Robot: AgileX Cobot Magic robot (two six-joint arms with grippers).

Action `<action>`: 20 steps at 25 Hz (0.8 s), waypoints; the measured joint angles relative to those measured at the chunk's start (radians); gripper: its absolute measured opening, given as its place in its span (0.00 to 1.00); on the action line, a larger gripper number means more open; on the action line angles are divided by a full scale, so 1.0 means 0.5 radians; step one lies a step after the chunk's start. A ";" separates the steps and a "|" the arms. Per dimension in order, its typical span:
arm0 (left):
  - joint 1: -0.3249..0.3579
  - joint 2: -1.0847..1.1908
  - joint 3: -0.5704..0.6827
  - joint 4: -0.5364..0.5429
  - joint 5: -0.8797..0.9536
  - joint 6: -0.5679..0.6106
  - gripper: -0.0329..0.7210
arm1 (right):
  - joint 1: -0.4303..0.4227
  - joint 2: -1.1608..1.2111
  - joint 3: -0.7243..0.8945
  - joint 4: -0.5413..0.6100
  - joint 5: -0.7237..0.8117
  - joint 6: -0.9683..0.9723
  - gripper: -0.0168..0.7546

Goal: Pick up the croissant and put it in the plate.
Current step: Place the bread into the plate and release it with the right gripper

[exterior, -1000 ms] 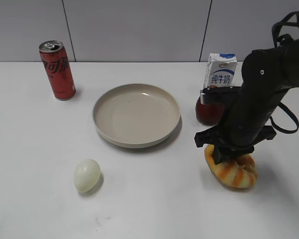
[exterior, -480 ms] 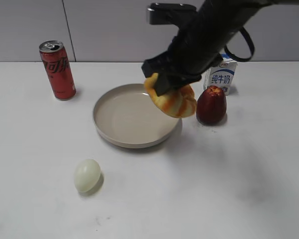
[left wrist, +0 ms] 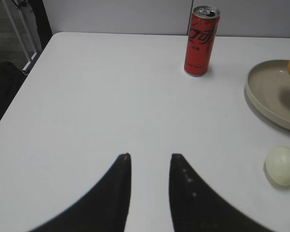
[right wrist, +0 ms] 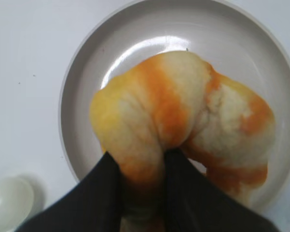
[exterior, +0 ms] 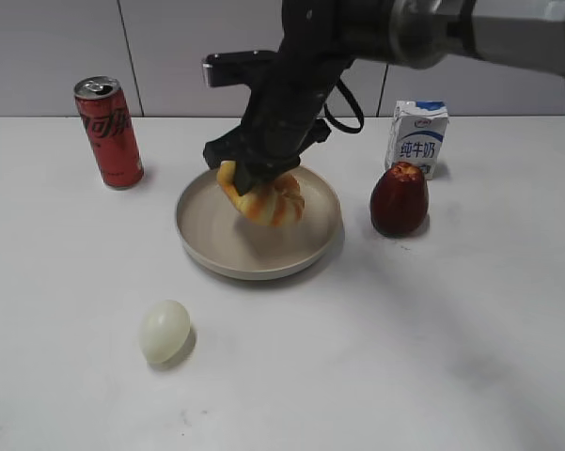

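One croissant [exterior: 266,199], one plate [exterior: 207,244], one egg [exterior: 164,330], one red can [exterior: 108,132], one dark red fruit [exterior: 399,198] and one milk carton [exterior: 416,134] stood on the white table [exterior: 470,338]. The right gripper [right wrist: 140,166] was clamped on one end of the croissant, holding it over the middle of the plate; whether its underside touched the plate floor was hard to tell (the roll hid that spot in both views). The right arm [exterior: 291,94] reached across from the right and blocked part of the plate's far rim. The left gripper [left wrist: 149,162] hung over bare table with its jaws apart, gripping nothing, well apart from the can, with the egg off to its right.
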 joint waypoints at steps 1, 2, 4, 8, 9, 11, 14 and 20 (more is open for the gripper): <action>0.000 0.000 0.000 0.000 0.000 0.000 0.31 | 0.000 0.002 0.000 -0.003 0.004 0.000 0.67; 0.000 0.000 0.000 0.000 0.000 0.000 0.31 | 0.000 0.002 -0.004 -0.003 0.009 -0.001 0.77; 0.000 0.000 0.000 0.000 0.000 0.000 0.31 | 0.000 -0.007 -0.014 -0.003 0.028 -0.002 0.83; 0.000 0.000 0.000 0.000 0.000 0.000 0.31 | 0.000 -0.064 -0.081 -0.020 0.189 -0.007 0.86; 0.000 0.000 0.000 0.000 0.000 0.000 0.31 | 0.000 -0.097 -0.102 -0.038 0.236 -0.007 0.86; 0.000 0.000 0.000 0.000 0.000 0.000 0.31 | -0.004 -0.199 -0.117 -0.088 0.341 -0.007 0.86; 0.000 0.000 0.000 0.000 0.000 0.000 0.31 | -0.028 -0.429 -0.104 -0.171 0.460 0.016 0.87; 0.000 0.000 0.000 0.000 0.000 0.000 0.31 | -0.178 -1.033 0.273 -0.297 0.517 0.077 0.87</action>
